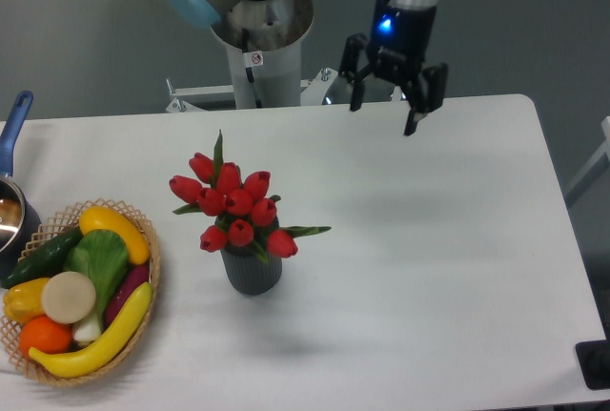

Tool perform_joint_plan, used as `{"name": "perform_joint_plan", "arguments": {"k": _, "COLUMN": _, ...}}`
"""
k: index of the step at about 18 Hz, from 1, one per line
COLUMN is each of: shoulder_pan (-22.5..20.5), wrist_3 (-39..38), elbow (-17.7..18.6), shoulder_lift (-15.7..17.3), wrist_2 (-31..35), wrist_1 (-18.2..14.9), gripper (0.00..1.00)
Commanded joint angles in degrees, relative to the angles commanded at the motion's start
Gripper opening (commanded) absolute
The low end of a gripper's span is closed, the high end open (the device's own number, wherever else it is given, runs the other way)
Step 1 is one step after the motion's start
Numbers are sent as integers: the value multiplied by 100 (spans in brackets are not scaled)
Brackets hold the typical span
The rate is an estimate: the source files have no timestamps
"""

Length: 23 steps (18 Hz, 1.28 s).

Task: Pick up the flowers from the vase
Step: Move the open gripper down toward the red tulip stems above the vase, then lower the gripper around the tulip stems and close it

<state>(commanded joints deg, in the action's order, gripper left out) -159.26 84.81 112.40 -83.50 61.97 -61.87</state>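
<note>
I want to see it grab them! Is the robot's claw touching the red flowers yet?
Apart. The camera view shows the gripper open, up near the table's far edge, with bare white table between it and the flowers in the vase.

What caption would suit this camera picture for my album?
Open tool hangs above the table's far side, away from red flowers standing in a grey vase.

The flowers (235,203) stand in the vase (253,271) (near centre); the gripper (385,116), jaws apart, hangs a little right of centre.
</note>
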Motion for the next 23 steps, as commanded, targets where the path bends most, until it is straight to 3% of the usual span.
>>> {"name": "perform_joint_plan", "arguments": {"k": 8, "shoulder_pan": 53, "wrist_3": 0, "elbow": 335, "shoulder_lift": -272, "wrist_2": -1599, "wrist_1": 9, "gripper": 100}}
{"name": "perform_joint_plan", "arguments": {"k": 16, "shoulder_pan": 387, "wrist_3": 0, "elbow": 256, "shoulder_lift": -878, "wrist_2": -2373, "wrist_1": 44, "gripper": 100}}
{"name": "perform_joint_plan", "arguments": {"k": 23, "shoulder_pan": 712, "wrist_3": -281, "elbow": 229, "shoulder_lift": -1230, "wrist_2": -2576, "wrist_1": 676, "gripper": 100}}
